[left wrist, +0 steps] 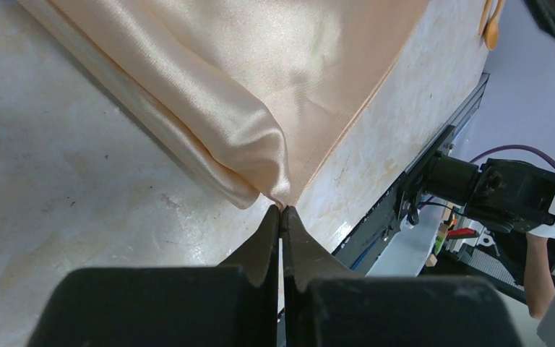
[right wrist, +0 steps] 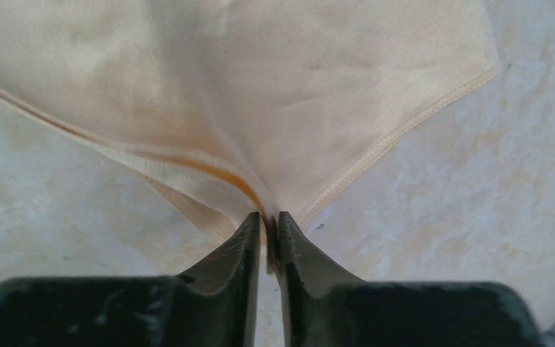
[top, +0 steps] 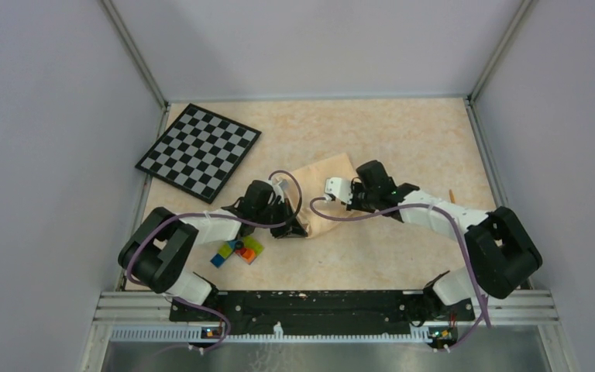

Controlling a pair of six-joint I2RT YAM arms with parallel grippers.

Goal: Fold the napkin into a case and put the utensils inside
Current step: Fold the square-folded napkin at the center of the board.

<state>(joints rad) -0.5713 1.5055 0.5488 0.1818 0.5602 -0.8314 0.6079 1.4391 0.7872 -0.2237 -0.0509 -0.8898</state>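
Note:
The peach-orange napkin [top: 321,174] lies folded in the middle of the table between both arms. My left gripper [top: 297,227] is shut on its near corner, where the cloth bulges into a soft fold; in the left wrist view the tips of this gripper [left wrist: 282,208] pinch the napkin [left wrist: 260,87]. My right gripper [top: 339,200] is opening at the right-hand corner; the right wrist view shows this gripper [right wrist: 268,215] with layered hems of the napkin [right wrist: 260,87] between its tips. An orange-yellow utensil [top: 452,194] lies by the right wall, and the utensil [left wrist: 490,22] also shows in the left wrist view.
A black-and-white checkerboard [top: 199,149] lies at the far left. A cluster of coloured toy bricks [top: 238,250] sits beside the left arm near the front rail. Walls with metal frames close in the table on three sides.

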